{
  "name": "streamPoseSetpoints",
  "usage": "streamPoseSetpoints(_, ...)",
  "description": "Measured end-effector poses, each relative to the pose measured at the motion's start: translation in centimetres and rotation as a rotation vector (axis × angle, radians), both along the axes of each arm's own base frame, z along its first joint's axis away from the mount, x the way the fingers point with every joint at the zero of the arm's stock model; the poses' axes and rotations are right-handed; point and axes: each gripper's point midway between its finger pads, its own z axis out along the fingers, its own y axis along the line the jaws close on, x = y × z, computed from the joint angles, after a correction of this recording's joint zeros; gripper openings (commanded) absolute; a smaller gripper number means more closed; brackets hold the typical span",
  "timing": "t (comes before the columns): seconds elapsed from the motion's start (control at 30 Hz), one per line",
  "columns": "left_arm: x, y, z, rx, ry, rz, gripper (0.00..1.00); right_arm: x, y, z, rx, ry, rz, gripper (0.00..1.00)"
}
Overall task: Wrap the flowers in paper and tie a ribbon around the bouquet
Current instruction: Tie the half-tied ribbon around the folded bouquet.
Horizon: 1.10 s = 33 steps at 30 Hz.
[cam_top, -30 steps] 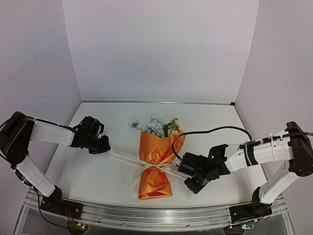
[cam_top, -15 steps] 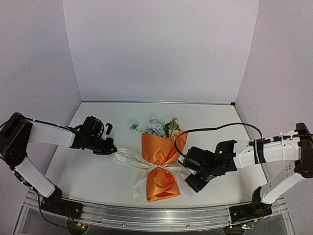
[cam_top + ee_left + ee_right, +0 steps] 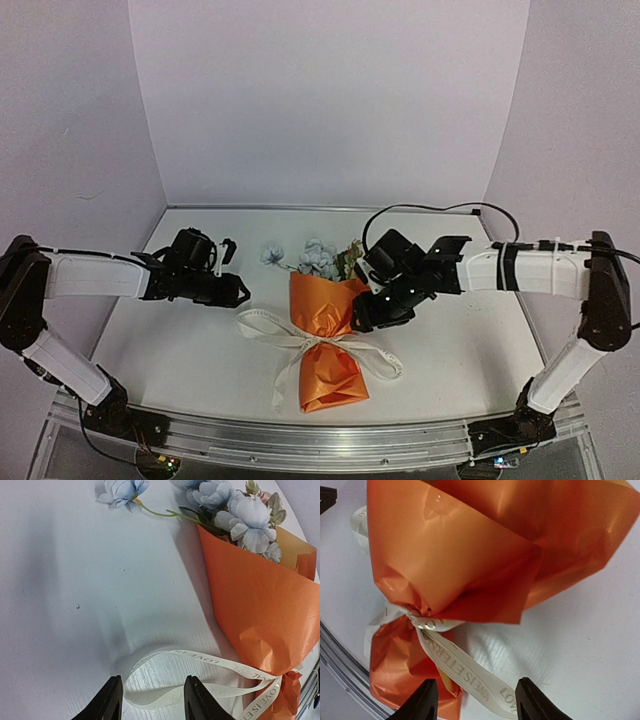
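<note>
Both my arms have swung inward and let go of the ribbon. My left gripper and right gripper gape empty beside the tied bouquet, which lies on the white table between pale lilac walls.

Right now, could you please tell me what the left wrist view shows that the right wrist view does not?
Only the left wrist view shows the flowers poking from the wide end, one blue bloom stretching sideways on its stem. Only the right wrist view shows the knot and crumpled tail plainly; the left view catches just their edge. Both show the orange paper, the lettered ribbon, the white table, and open fingers gripping nothing: left fingers, right fingers.
</note>
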Motion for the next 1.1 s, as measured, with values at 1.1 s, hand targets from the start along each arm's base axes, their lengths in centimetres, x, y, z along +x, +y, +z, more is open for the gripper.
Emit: streamPoseSetpoints(1.1,-5.1,-9.5,1.0,-0.003,-0.038,-0.277,0.57,1.7,4.5,-6.0,0.284,0.241,-0.506,0.34)
